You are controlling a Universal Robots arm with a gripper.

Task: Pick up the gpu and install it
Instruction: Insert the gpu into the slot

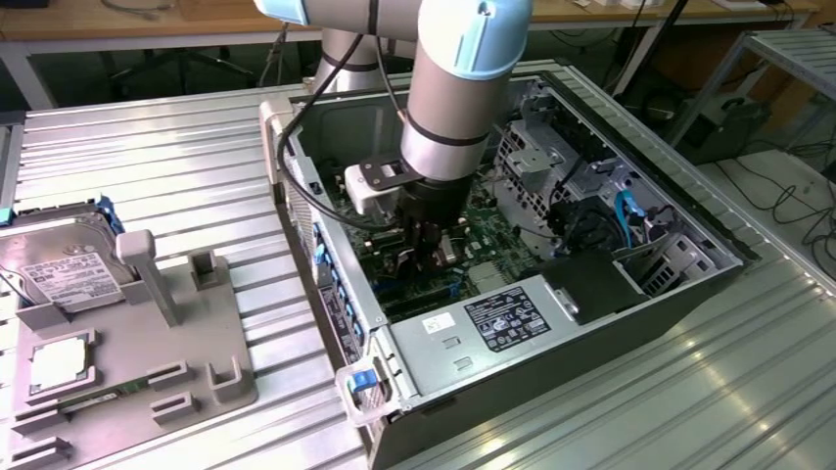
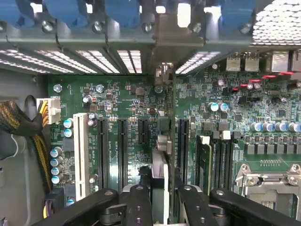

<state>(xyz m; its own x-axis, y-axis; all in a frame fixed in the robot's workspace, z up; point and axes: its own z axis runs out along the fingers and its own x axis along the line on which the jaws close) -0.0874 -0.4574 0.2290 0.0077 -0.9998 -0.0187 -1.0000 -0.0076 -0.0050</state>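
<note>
One gripper (image 1: 425, 257) is sunk deep inside the open computer case (image 1: 679, 284), its fingers (image 2: 138, 207) closed on the gpu (image 2: 161, 179), which stands edge-on between them just above the green motherboard (image 2: 117, 99). The card appears to sit over an expansion slot beside the black slots (image 2: 122, 146), though whether it is seated I cannot tell. Outside the case, a hard drive (image 1: 59, 269) rests on the grey fixture tray (image 1: 144, 372) at the exterior view's left.

A ribbed, silvery metal tabletop (image 1: 157, 176) spreads under the work area, catching bright, even light. Behind it a wooden bench (image 1: 144, 22) runs along the back, with dark space beneath. On the exterior view's right, a grey metal frame (image 1: 770, 59) stands over pale floor (image 1: 797, 186) strewn with black cables (image 1: 790, 201).
</note>
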